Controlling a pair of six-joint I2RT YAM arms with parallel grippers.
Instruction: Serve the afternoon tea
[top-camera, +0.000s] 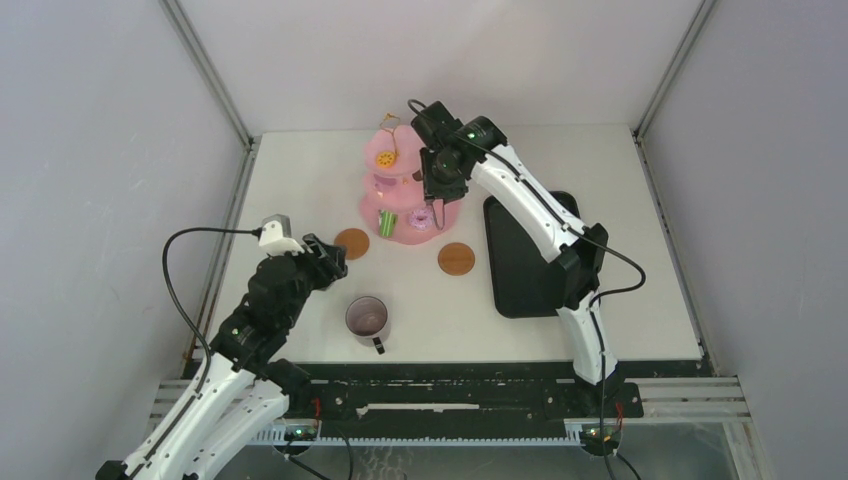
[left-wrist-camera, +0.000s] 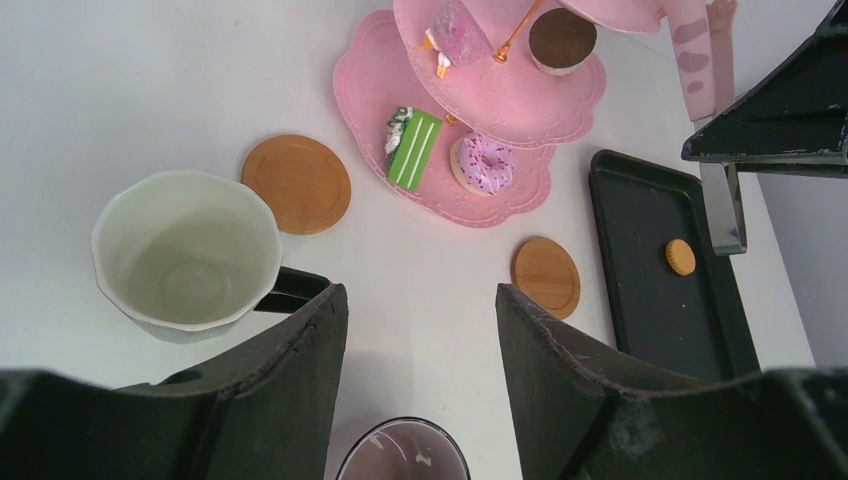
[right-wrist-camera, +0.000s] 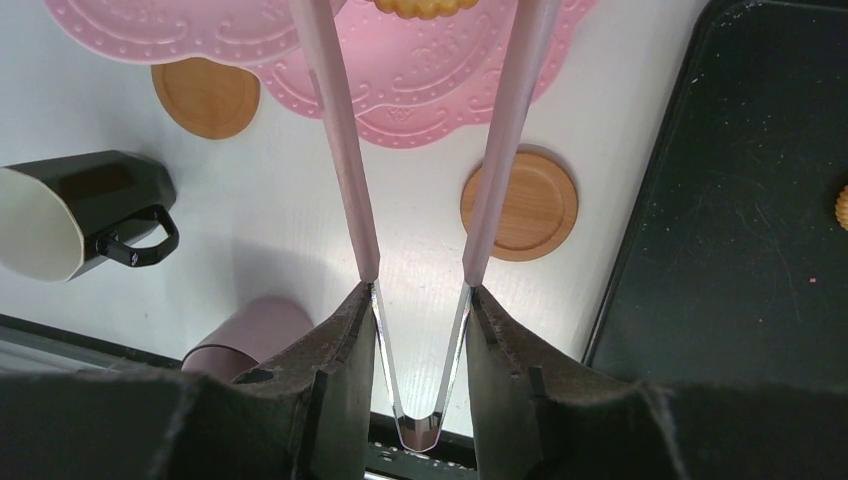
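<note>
We see the right gripper (right-wrist-camera: 420, 292) closed on the tongs (right-wrist-camera: 345, 180), whose pink arms reach over the pink cake stand (top-camera: 404, 236) at the far middle of the table (top-camera: 300, 180). The left gripper (left-wrist-camera: 420, 295) stands wide and holds nothing, above the table near a white-lined mug (left-wrist-camera: 185, 255). One coaster (top-camera: 351, 243) and a second coaster (top-camera: 456, 259) lie on the table just before the stand; another mug (top-camera: 367, 318) stands nearer to the arm bases.
</note>
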